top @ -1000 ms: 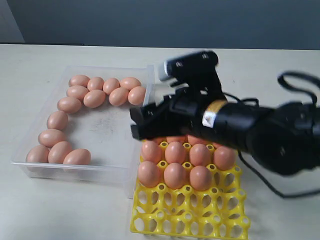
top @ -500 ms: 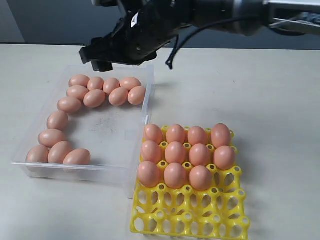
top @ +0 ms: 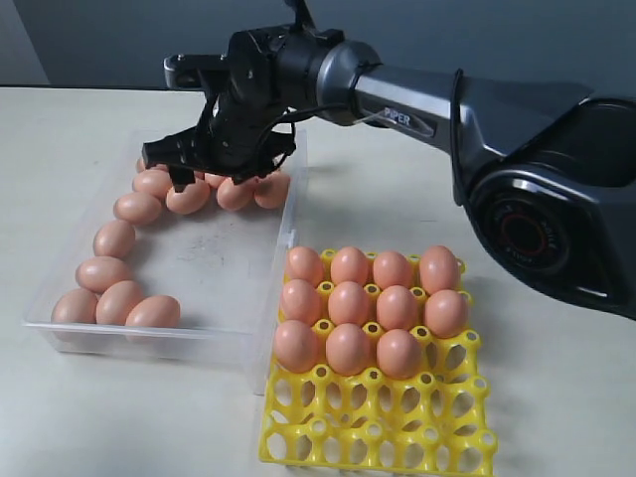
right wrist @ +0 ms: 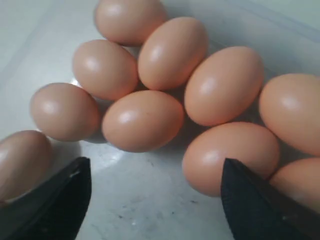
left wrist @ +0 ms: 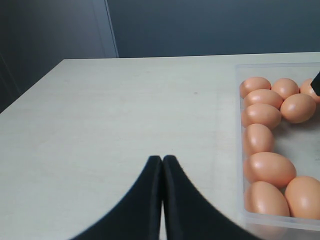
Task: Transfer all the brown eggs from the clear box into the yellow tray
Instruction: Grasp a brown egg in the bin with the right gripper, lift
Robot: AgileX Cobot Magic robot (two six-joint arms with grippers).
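Several brown eggs (top: 114, 238) lie along the far and left sides of the clear box (top: 149, 334). Others fill the back three rows of the yellow tray (top: 378, 429). My right gripper (top: 214, 169) reaches across and hangs open just above the far cluster of eggs. In the right wrist view the gripper (right wrist: 155, 165) has nothing between its fingers, with one egg (right wrist: 142, 120) just ahead and another egg (right wrist: 230, 157) against one finger. My left gripper (left wrist: 162, 159) is shut and empty over bare table beside the box (left wrist: 239, 150).
The tray sits against the box's near right corner, its front two rows of cups bare. The right arm (top: 467, 99) spans from the right side over the table behind the tray. The box's floor (top: 209, 268) is bare in the middle.
The right arm has swung from above the tray to the far left and come down over the egg cluster at the box's far end. Its gripper stays open.
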